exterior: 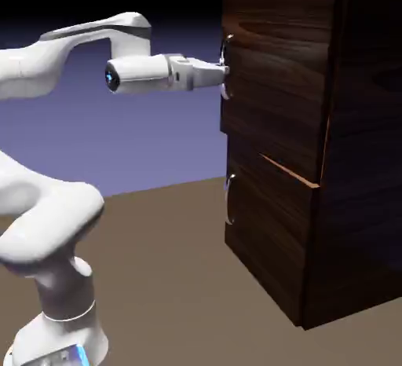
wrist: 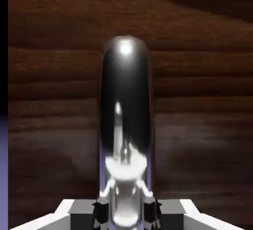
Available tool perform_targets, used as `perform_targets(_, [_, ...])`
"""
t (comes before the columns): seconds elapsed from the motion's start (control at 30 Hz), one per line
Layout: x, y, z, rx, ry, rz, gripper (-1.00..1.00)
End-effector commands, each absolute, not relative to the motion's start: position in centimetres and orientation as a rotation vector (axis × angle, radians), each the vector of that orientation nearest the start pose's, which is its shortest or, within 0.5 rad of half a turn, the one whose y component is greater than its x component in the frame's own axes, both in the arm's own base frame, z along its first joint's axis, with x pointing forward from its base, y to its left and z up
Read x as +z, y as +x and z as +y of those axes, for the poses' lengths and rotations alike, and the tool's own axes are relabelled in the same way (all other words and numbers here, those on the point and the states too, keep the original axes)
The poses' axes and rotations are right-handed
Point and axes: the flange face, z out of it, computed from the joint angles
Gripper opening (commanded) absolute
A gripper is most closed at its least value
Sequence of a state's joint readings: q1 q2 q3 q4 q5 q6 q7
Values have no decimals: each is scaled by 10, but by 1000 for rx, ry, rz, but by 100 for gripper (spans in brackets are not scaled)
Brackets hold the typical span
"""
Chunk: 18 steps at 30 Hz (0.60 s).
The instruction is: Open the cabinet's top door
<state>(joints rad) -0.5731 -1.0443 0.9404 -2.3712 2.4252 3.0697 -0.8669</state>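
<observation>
The white Franka arm rises from the lower left of the exterior view and reaches level to the right, ending in the two-finger gripper [exterior: 221,73], which meets the thin curved metal handle [exterior: 227,67] at the near edge of the tall dark brown wood-grain cabinet [exterior: 353,160]. In the hand view the gripper [wrist: 126,209] is closed on this handle [wrist: 125,110]: the polished bar runs up between the two dark finger pads [wrist: 101,210], which press against it from both sides with no visible gap. The handle belongs to the top door [exterior: 275,89], the larger upper wood-grain front panel, which fills the hand view behind the bar [wrist: 197,76]. Task progress, as judged from these views: the approach and the grasp are complete; the pull is not yet done, since the top door is only slightly ajar and a thin opening shows along its bottom edge. The remaining step is to draw the handle away from the cabinet so the door comes further open. Below, the shorter lower panel [exterior: 267,231] carries its own handle [exterior: 229,199], with a lighter orange edge [exterior: 290,172] between the two panels. The brown desk [exterior: 173,278] carries the cabinet. The arm's base is cut off at the bottom edge, the door's hinge side cannot be identified, and the finger pads are dark and partly cropped.
</observation>
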Motion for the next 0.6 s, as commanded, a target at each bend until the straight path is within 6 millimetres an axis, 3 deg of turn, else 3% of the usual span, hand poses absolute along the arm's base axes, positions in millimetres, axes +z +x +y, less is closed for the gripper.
perform_targets(0.0, [584, 318, 177, -1683, -1766, 615, -100])
perform_targets(0.57, [584, 226, 102, -1460, -1757, 308, -100])
